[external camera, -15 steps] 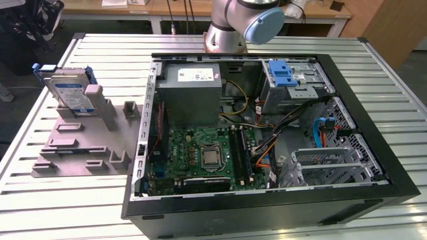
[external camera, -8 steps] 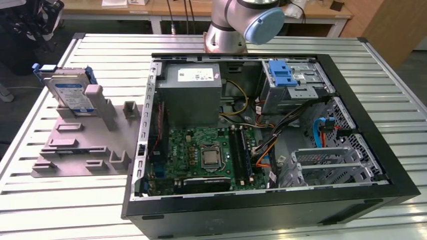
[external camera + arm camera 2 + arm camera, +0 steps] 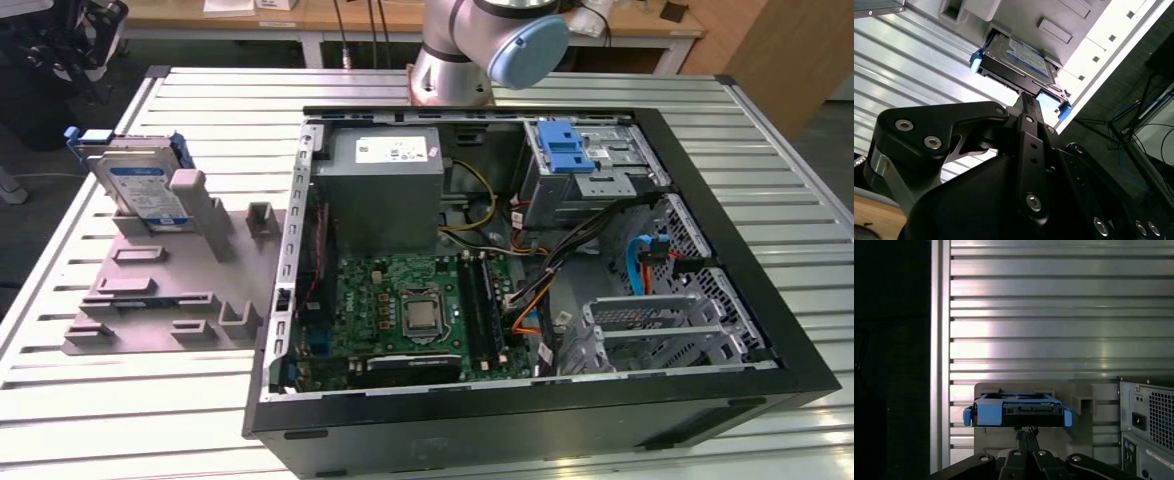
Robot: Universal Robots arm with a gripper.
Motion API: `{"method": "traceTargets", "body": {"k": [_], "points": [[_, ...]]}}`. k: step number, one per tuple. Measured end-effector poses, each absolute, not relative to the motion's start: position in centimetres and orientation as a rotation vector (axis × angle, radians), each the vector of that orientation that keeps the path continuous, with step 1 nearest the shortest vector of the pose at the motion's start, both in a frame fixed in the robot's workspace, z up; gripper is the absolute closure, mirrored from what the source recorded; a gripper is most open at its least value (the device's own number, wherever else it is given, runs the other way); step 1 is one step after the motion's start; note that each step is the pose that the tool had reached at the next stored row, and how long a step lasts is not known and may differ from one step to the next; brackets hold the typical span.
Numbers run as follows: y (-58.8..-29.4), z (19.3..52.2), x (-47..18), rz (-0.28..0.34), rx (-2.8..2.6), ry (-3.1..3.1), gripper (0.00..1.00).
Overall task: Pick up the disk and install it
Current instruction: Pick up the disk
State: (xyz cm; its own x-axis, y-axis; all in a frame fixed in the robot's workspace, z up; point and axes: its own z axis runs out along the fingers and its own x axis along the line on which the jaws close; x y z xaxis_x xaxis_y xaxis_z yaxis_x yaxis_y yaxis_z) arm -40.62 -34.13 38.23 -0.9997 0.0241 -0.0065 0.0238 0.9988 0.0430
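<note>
The disk (image 3: 140, 190) stands on edge in a grey holder (image 3: 160, 290) at the exterior view's left, a silver drive with a white-and-blue label and blue rails. Both wrist views look down on it: the disk (image 3: 1016, 62) sits in its slot, and its blue-railed top edge (image 3: 1016, 410) faces the camera. My gripper (image 3: 1026, 102) hangs above the disk and apart from it, its black fingers together with nothing between them. The gripper (image 3: 1026, 432) lines up with the middle of the disk's edge.
An open computer case (image 3: 747, 250) lies on the slatted metal table (image 3: 134, 420), to the holder's right in the exterior view. Inside are a grey metal box with a white sticker (image 3: 380, 170), a motherboard (image 3: 400, 310) and a grey cage with a blue tab (image 3: 567, 150). The arm's base (image 3: 454, 60) stands behind the case.
</note>
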Motion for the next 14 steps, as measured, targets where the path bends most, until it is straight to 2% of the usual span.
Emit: {"method": "traceTargets", "body": {"k": [14], "points": [[-34.13, 38.23, -40.62, 0.067, 0.023, 3.134, 0.89]]}}
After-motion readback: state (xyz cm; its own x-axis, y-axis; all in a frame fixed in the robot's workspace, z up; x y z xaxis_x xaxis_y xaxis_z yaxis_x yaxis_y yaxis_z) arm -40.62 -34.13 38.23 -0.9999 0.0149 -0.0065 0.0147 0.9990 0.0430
